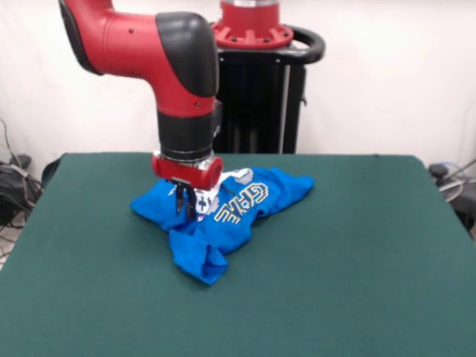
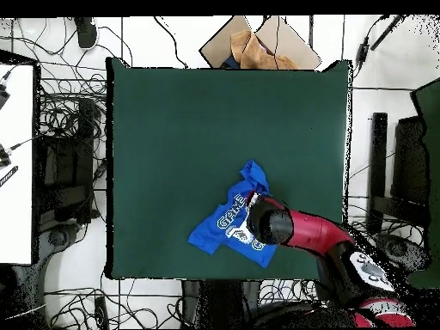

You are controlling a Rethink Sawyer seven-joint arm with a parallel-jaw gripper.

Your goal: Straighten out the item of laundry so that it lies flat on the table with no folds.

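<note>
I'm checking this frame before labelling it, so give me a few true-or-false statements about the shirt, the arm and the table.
1. The blue T-shirt lies flat with no folds. False: it is bunched, with one part folded toward the table's near side.
2. The tool is down at the shirt. True.
3. Yellow-edged lettering shows on the shirt. True.
4. The shirt hangs over the edge of the green table. False: it lies wholly on the tabletop, away from every edge.
5. The table holds a second garment. False: the shirt is the only cloth item on it.
</note>
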